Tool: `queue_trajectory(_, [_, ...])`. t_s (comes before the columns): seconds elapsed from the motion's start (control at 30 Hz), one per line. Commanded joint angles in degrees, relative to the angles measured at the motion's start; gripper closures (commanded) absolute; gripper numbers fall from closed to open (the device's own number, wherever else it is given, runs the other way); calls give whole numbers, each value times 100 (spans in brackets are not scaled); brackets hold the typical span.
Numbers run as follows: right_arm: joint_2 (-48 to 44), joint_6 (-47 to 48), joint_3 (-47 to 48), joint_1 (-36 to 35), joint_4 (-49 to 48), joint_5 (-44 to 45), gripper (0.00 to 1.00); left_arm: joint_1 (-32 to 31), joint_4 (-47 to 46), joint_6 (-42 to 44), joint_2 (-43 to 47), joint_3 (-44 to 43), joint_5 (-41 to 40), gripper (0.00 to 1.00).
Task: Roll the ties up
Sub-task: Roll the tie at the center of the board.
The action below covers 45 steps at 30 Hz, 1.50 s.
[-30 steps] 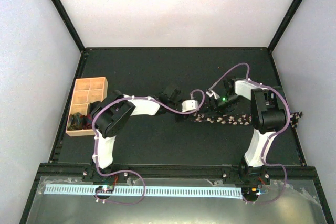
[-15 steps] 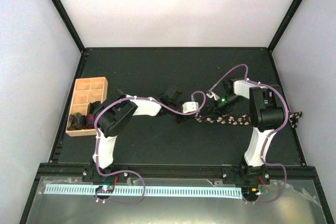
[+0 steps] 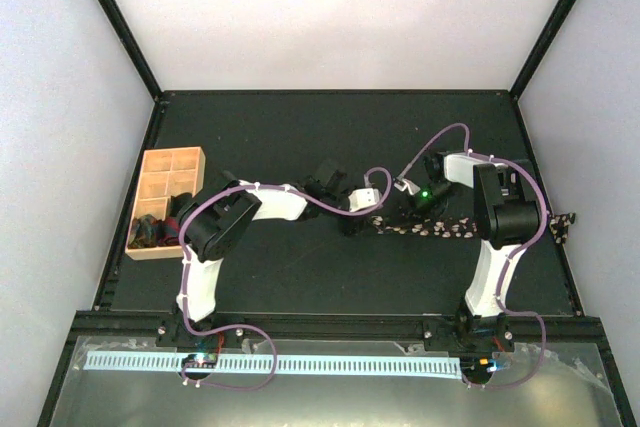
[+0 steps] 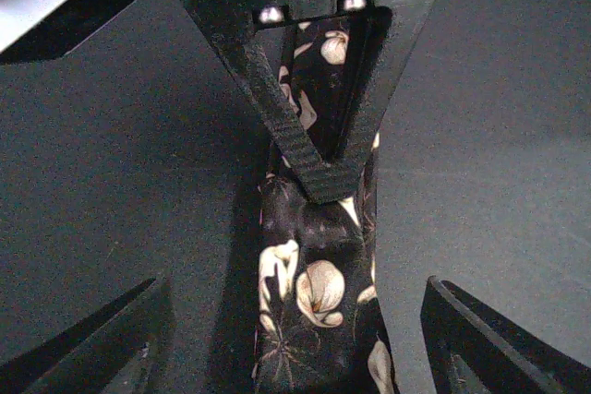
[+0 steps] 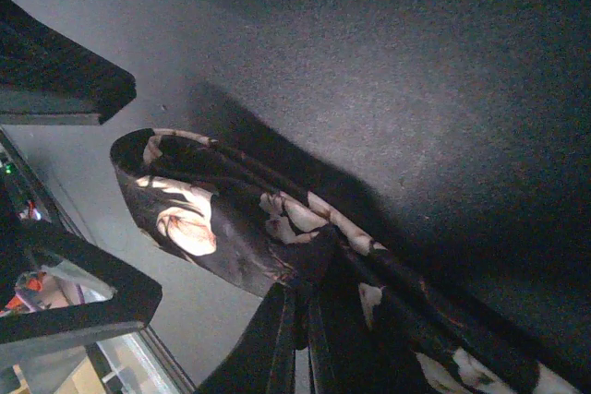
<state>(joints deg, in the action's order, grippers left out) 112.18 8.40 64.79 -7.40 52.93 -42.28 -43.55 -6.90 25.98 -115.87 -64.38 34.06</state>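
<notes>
Black matte desk [image 3: 300, 127] under everything. White left arm [image 3: 270, 205] and white right arm [image 3: 492, 282] reach from near edge toward middle, purple cables [image 3: 445, 135] along them. Tan wooden compartment tray [image 3: 165, 172] on left side of desk, dark items [image 3: 150, 232] in near compartments. Long dark necktie with pale flower print [image 3: 440, 229] lies flat on right half of desk, passes under right arm, left end folded over. At fold, right hand [image 5: 294, 339] pressed together, pinching necktie. There also left hand [image 4: 294, 292] spread, fingers [image 4: 102, 339] either side of necktie, not touching.
</notes>
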Motion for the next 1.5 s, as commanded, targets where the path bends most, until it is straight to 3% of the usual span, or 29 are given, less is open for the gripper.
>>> queue_trajectory(0.0, [21,62,-57,-5,-26,322,98,-51,-216,34,-51,-178,42,22])
queue_trajectory(0.27, [110,70,-17,-23,-70,-93,98,-196,-92,279,-401,-320,37,23])
queue_trajectory(0.47, [329,114,191,-223,-17,-407,98,-198,528,236,-252,-325,-577,43])
queue_trajectory(0.7, [421,113,332,-460,-15,-707,98,-141,753,568,156,245,-969,53])
queue_trajectory(0.8, [378,191,387,-463,142,-711,80,-136,765,627,157,328,-987,56])
queue_trajectory(0.93, [167,32,389,-464,59,-755,69,-136,729,649,152,345,-953,61])
queue_trajectory(1.17, [254,-93,472,-515,-17,-877,61,-136,701,716,125,366,-907,63])
queue_trajectory(1.27, [348,-78,481,-627,-49,-856,65,-136,690,699,126,365,-886,63])
queue_trajectory(1.4, [405,-53,504,-675,-42,-465,89,-104,633,530,187,399,-950,61])
queue_trajectory(1.47, [407,19,464,-670,-23,-162,95,14,410,289,284,524,-887,58])
